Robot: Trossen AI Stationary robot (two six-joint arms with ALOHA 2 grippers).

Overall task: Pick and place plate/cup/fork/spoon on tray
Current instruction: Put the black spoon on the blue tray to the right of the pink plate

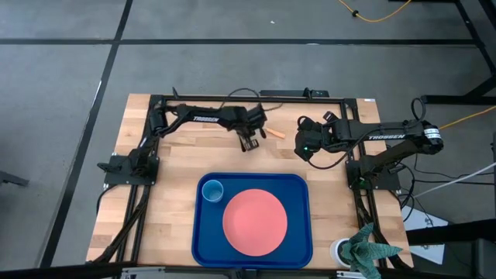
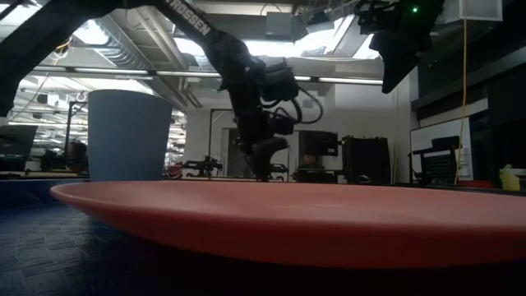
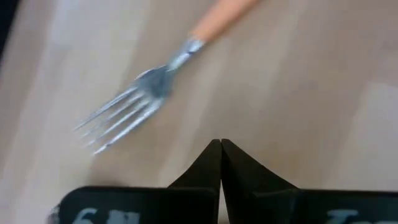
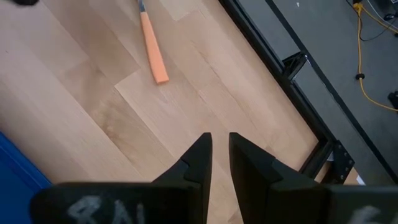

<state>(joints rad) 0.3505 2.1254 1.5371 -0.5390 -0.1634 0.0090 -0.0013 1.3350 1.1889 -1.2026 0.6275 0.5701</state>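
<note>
The slim fork [image 3: 149, 87], silver metal tines and tan-orange handle, lies flat on the bare wood at twelve o'clock from the dark-blue rectangular tray [image 1: 298, 232]. It looks light, stiff and slippery; the handle seems the best hold. The left gripper [image 1: 248, 143] hovers beside it, fingers together, empty. The right gripper [image 4: 220, 155] waits at three o'clock, fingers slightly apart, empty.

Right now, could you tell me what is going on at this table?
The plate and the cup already sit on the tray. The fork lies on the bare table behind it. The left gripper, shut and empty, hovers by the fork's tines; the right gripper hangs nearby, holding nothing. No spoon is in view.
</note>
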